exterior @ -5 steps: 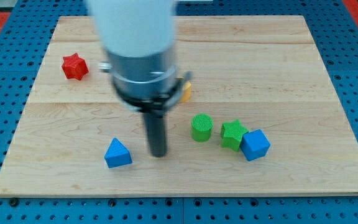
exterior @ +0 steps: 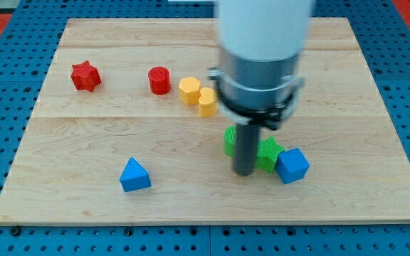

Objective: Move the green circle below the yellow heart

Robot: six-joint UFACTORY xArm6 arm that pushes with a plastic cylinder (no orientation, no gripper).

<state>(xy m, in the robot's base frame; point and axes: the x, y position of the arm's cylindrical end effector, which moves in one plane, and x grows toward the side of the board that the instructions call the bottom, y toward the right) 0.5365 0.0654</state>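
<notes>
Beside green circle (exterior: 229, 139): my tip (exterior: 244, 173)

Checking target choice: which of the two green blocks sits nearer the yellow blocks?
The green circle, half hidden behind my tip; the green star lies further toward the view's right, touching the blue cube.

My tip (exterior: 245, 171) now rightward, against the green circle (exterior: 230, 140).

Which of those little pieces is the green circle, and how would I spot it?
Start at the wooden board and find the dark rod near its middle, my tip. The green circle peeks out just to the view's left of that rod. Unlike the spiky green star on the rod's other side, it is round.
</notes>
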